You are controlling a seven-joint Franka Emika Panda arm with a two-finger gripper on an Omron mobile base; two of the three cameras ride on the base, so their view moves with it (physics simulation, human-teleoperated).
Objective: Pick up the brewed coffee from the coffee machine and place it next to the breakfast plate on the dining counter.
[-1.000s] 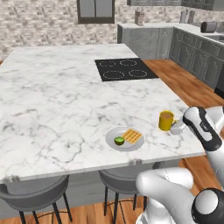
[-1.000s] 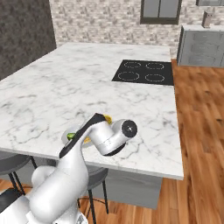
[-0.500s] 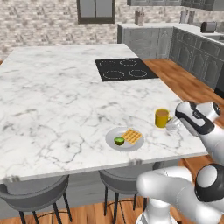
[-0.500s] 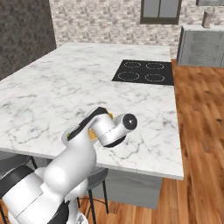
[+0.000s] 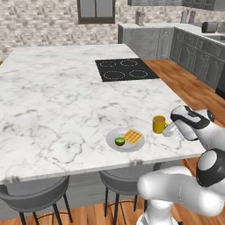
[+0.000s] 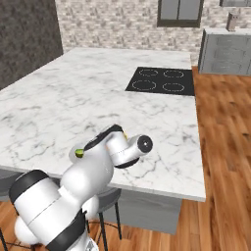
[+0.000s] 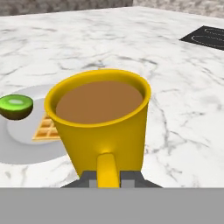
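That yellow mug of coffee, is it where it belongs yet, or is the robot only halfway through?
Nearly finished. Done: the yellow mug is away from the coffee machine and is held upright near the breakfast plate, at the dining counter. In hand: the gripper is shut on the mug's handle. Left: probably letting go and backing the arm away; whether the mug's base fully rests on the marble is hard to tell.

One mug (image 5: 158, 124), one plate (image 5: 112, 141), one waffle (image 5: 132, 136), one kiwi half (image 5: 119, 141), two stools (image 5: 33, 195).

base views flank the dining counter (image 5: 52, 101); hand view looks close
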